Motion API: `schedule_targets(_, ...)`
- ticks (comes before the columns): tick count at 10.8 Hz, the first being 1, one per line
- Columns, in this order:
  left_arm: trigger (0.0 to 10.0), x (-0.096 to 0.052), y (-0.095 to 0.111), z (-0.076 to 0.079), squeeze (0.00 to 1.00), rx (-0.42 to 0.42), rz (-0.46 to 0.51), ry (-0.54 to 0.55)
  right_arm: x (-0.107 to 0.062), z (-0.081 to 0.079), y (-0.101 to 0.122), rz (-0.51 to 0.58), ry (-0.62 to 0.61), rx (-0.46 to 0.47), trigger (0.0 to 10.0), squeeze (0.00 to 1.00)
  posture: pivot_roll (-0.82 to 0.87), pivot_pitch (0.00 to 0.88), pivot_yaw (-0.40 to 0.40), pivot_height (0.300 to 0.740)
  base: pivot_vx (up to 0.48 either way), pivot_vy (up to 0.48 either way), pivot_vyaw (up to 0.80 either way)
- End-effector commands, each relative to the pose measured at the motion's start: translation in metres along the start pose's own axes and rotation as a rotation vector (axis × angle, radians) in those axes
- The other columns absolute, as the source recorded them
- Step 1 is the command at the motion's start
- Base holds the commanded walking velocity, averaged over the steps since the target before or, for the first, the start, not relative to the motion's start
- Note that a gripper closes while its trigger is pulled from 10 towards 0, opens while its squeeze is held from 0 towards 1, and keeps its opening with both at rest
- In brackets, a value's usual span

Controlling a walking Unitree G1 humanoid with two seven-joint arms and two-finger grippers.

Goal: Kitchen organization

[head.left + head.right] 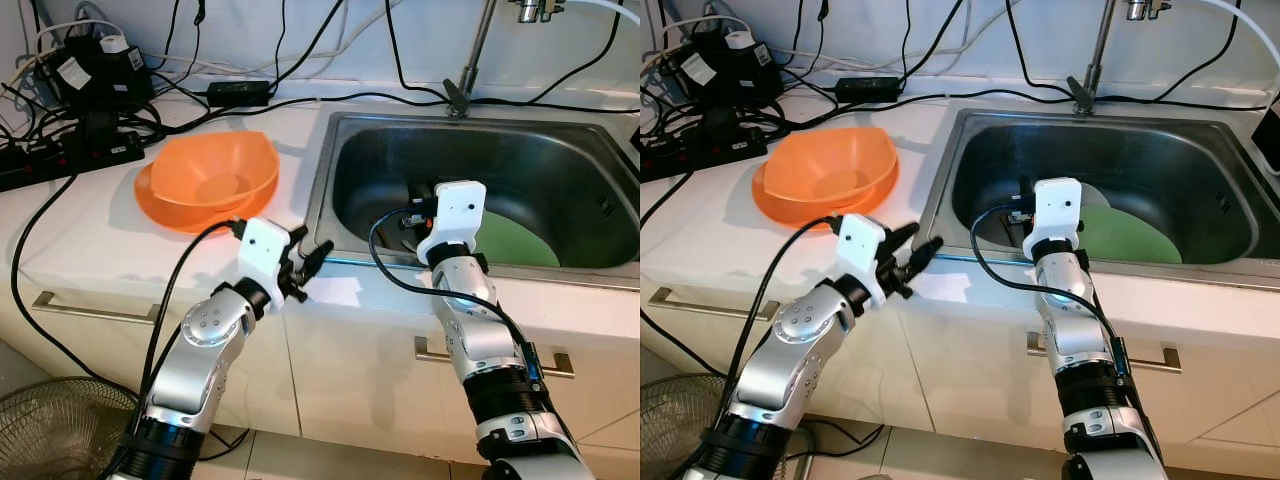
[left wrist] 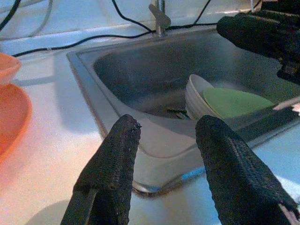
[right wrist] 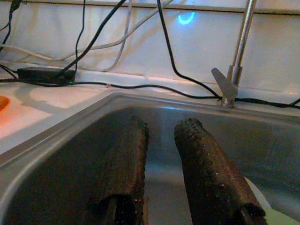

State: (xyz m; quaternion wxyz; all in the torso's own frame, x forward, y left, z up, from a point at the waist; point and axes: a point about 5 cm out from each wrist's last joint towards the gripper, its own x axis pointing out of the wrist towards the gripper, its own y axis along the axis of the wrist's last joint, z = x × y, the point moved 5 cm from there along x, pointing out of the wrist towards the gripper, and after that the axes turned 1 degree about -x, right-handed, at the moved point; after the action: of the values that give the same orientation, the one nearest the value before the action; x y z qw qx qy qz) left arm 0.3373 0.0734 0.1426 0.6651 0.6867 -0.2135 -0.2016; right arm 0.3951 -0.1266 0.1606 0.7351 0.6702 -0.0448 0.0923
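An orange bowl (image 1: 215, 170) rests on an orange plate (image 1: 158, 208) on the white counter left of the steel sink (image 1: 560, 170). Inside the sink a green plate (image 1: 515, 240) leans against a white bowl (image 2: 197, 96). My left gripper (image 1: 312, 250) hovers open over the counter's front edge by the sink's near left corner, pointing toward the basin, with nothing between its fingers (image 2: 112, 164). My right gripper (image 3: 164, 126) reaches over the sink's front rim into the basin, beside the dishes, open by a narrow gap and empty.
A faucet (image 1: 475, 60) rises behind the sink. Power strips, adapters and black cables (image 1: 80, 90) crowd the counter's back left, and one cable runs along the wall. A round fan (image 1: 50, 430) stands on the floor at the lower left. Cabinet drawer handles (image 1: 95, 312) sit below the counter.
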Motion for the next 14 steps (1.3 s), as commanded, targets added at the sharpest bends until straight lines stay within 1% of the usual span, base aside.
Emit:
schedule_targets(1, 10.0, 0.001, 0.000, -0.005, 0.00, 0.014, 0.001, 0.023, 0.000, -0.001, 0.001, 0.001, -0.007, 0.021, 10.0, 0.00, 0.08, 0.000, 0.047, 0.740, 0.000, 0.000, 0.00)
schedule_targets(3, 10.0, 0.004, 0.007, -0.009, 0.00, 0.027, 0.031, 0.056, -0.001, -0.008, 0.000, -0.001, 0.017, 0.024, 10.0, 0.00, 0.08, 0.000, 0.047, 0.740, 0.000, 0.000, 0.00)
schedule_targets(5, 10.0, 0.007, 0.026, -0.019, 0.00, 0.064, 0.105, 0.122, -0.001, -0.009, -0.001, -0.005, 0.013, 0.032, 10.0, 0.00, 0.08, 0.000, 0.047, 0.740, 0.000, 0.000, 0.00)
schedule_targets(6, 10.0, 0.006, 0.042, -0.027, 0.00, 0.110, 0.169, 0.183, 0.000, -0.009, -0.002, -0.006, 0.013, 0.034, 10.0, 0.00, 0.09, 0.000, 0.048, 0.740, 0.000, 0.000, 0.00)
schedule_targets(7, 10.0, 0.004, 0.061, -0.034, 0.00, 0.177, 0.251, 0.237, 0.000, -0.010, -0.002, -0.007, 0.013, 0.037, 10.0, 0.00, 0.09, 0.000, 0.049, 0.740, 0.000, 0.000, 0.00)
schedule_targets(8, 10.0, -0.003, 0.094, -0.046, 0.00, 0.220, 0.361, 0.330, 0.001, -0.011, -0.002, -0.006, 0.011, 0.039, 10.0, 0.00, 0.09, 0.000, 0.052, 0.740, 0.000, 0.000, 0.00)
schedule_targets(9, 10.0, -0.011, 0.109, -0.063, 0.00, 0.219, 0.389, 0.419, 0.001, -0.011, -0.002, -0.006, 0.008, 0.043, 10.0, 0.00, 0.10, 0.000, 0.052, 0.740, 0.000, 0.000, 0.00)
schedule_targets(10, 10.0, -0.016, 0.112, -0.078, 0.00, 0.194, 0.381, 0.483, 0.002, -0.011, -0.003, -0.008, 0.005, 0.045, 10.0, 0.00, 0.10, 0.000, 0.053, 0.740, 0.000, 0.000, 0.00)
schedule_targets(11, 10.0, -0.026, 0.104, -0.103, 0.00, 0.189, 0.321, 0.605, 0.002, -0.012, -0.002, -0.008, 0.005, 0.048, 10.0, 0.00, 0.10, 0.000, 0.053, 0.740, 0.000, 0.000, 0.00)
schedule_targets(12, 10.0, -0.034, 0.098, -0.121, 0.00, 0.155, 0.275, 0.679, 0.002, -0.012, -0.003, -0.009, 0.005, 0.051, 10.0, 0.00, 0.11, 0.000, 0.052, 0.740, 0.000, 0.000, 0.00)
schedule_targets(13, 10.0, -0.043, 0.094, -0.136, 0.00, 0.089, 0.255, 0.748, 0.003, -0.012, -0.003, -0.010, 0.006, 0.052, 10.0, 0.00, 0.11, 0.000, 0.052, 0.740, 0.000, 0.000, 0.00)
schedule_targets(14, 10.0, -0.052, 0.085, -0.153, 0.00, 0.012, 0.197, 0.816, 0.003, -0.014, -0.003, -0.012, 0.008, 0.054, 10.0, 0.00, 0.11, 0.000, 0.050, 0.740, 0.000, 0.000, 0.00)
